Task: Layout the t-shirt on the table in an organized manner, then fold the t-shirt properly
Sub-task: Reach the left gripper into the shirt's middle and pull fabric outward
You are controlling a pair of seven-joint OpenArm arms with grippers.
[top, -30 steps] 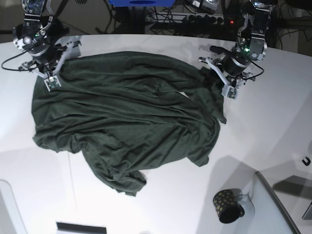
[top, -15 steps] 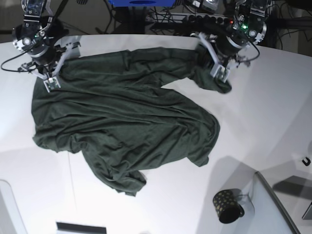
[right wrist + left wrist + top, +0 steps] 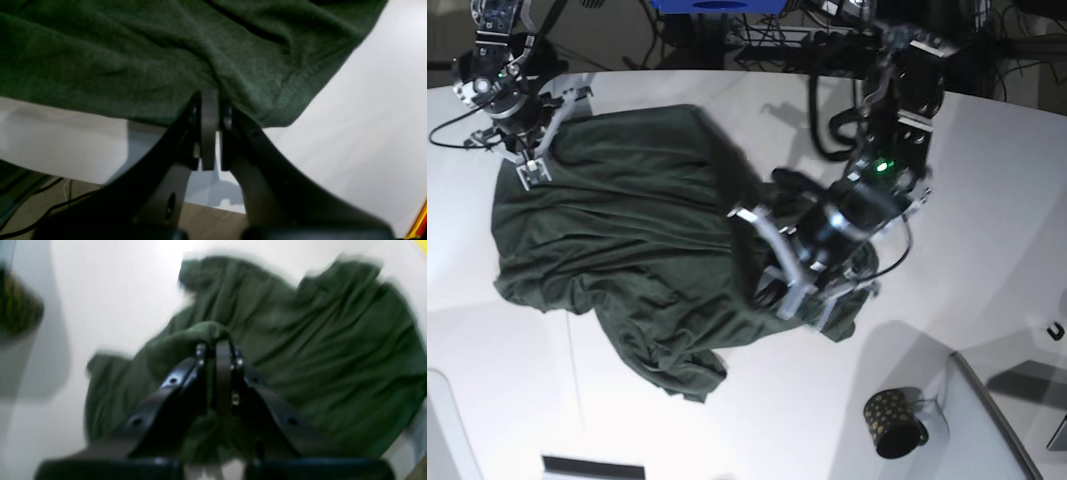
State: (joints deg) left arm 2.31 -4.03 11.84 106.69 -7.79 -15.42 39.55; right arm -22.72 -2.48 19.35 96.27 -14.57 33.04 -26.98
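Fabric (image 3: 667, 240), dark green and rumpled, drapes softly from the left tool (image 3: 213, 373), clenched on it.

The left pincer (image 3: 772, 285) is now well in over the middle of the t-shirt (image 3: 657, 250), come away from the far right edge of the cloth, and the piece it grips hangs lifted in a steep drape, where a moment ago that part lay bunched by the far side of the table (image 3: 817, 400)
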